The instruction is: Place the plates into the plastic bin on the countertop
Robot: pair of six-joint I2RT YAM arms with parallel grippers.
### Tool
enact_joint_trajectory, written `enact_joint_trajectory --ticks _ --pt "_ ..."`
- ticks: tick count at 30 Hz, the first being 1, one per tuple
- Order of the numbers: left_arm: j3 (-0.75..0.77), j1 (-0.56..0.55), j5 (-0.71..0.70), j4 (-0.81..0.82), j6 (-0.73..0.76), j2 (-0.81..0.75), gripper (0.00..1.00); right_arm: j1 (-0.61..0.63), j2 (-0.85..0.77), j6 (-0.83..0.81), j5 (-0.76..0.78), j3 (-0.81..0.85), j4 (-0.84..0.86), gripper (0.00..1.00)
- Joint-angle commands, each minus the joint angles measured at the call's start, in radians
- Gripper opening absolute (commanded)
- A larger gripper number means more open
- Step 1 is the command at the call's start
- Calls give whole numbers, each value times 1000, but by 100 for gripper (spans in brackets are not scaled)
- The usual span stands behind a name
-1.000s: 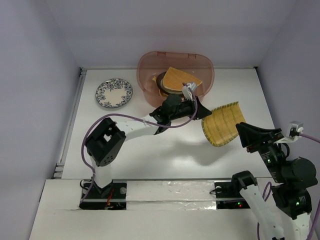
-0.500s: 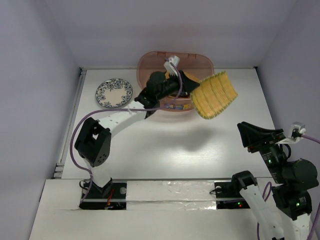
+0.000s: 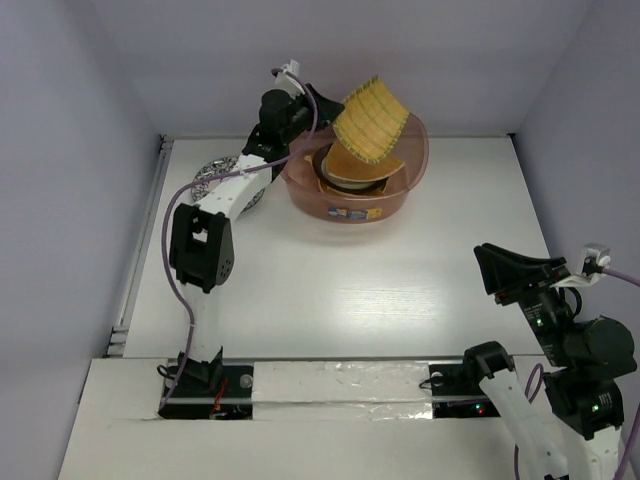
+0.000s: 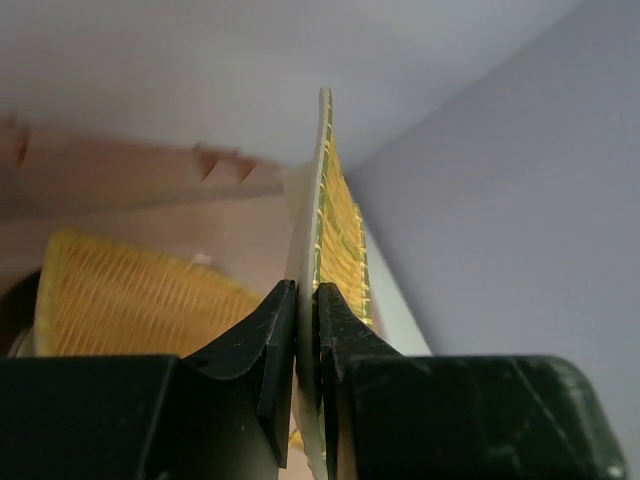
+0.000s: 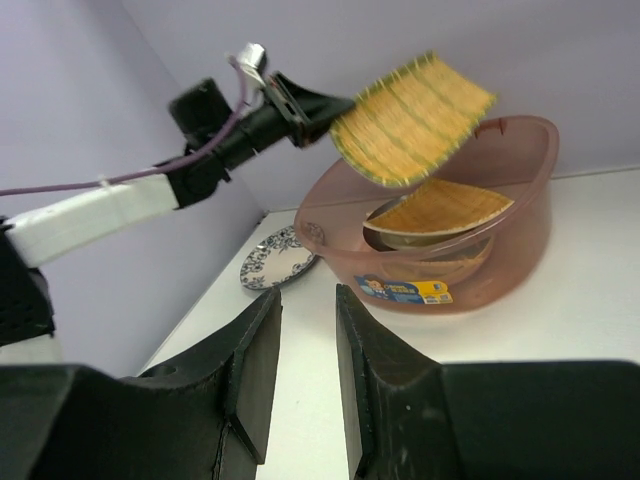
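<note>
Your left arm has swung up and back since a second ago. It carried the ribbed plate (image 3: 370,120) from low on the right to high over the bin (image 3: 415,165). The left gripper (image 4: 306,292) is pinched tight on the edge of that plate, which hangs tilted in the air.

You can see a small label (image 5: 405,291) on the front of the pinkish see-through bin. It is blue and yellow, but the words are too small to read.

An orange-brown plate (image 5: 440,205) lies on top inside the bin. More plates sit under it, but you can only see their edges, so it is hard to tell which they are. The flowery plate (image 5: 275,260) lies on the white counter (image 3: 380,300), left of the bin. From above, your left arm covers part of it.

The right gripper (image 5: 308,293) is part way open and holds nothing. It hangs well away from the bin.
</note>
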Motion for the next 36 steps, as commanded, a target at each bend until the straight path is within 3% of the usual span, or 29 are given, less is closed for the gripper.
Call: enact_joint_trajectory --ticks 1,8,12,13,15,16,20,24,27,28,30,32,36 --pt "33 7 32 -12 -81 38 0 4 19 -6 -17 8 38 34" --pt "-64 16 -105 -72 -43 34 2 4 23 -5 -26 -10 52 34" --pt "-87 16 -218 -135 31 8 23 4 23 -5 -26 -13 52 34" --pt "-87 16 -240 -155 46 -3 34 4 21 -5 -26 -13 52 35" --pt "-95 16 -303 -192 83 -20 44 4 18 -5 -23 -15 55 34" --pt "-104 16 -323 -196 114 -49 53 4 16 -5 -23 -18 57 34" --pt "-220 16 -439 -166 181 -185 65 4 16 -5 -32 -22 64 34" --pt "-401 40 -585 -89 191 -368 65 4 10 -12 -29 -24 66 34" --pt "-611 89 -625 -32 84 -510 60 4 7 -14 -41 -32 73 32" --pt "-679 130 -628 -15 47 -584 55 4 7 -12 -51 -35 75 19" --pt "-889 183 -634 47 -61 -654 48 4 7 -2 -78 -45 86 12" --pt "-1077 267 -631 86 -131 -739 39 4 7 9 -115 -62 99 11" --pt "-1248 391 -555 112 -211 -785 41 4 6 17 -169 -76 104 17"
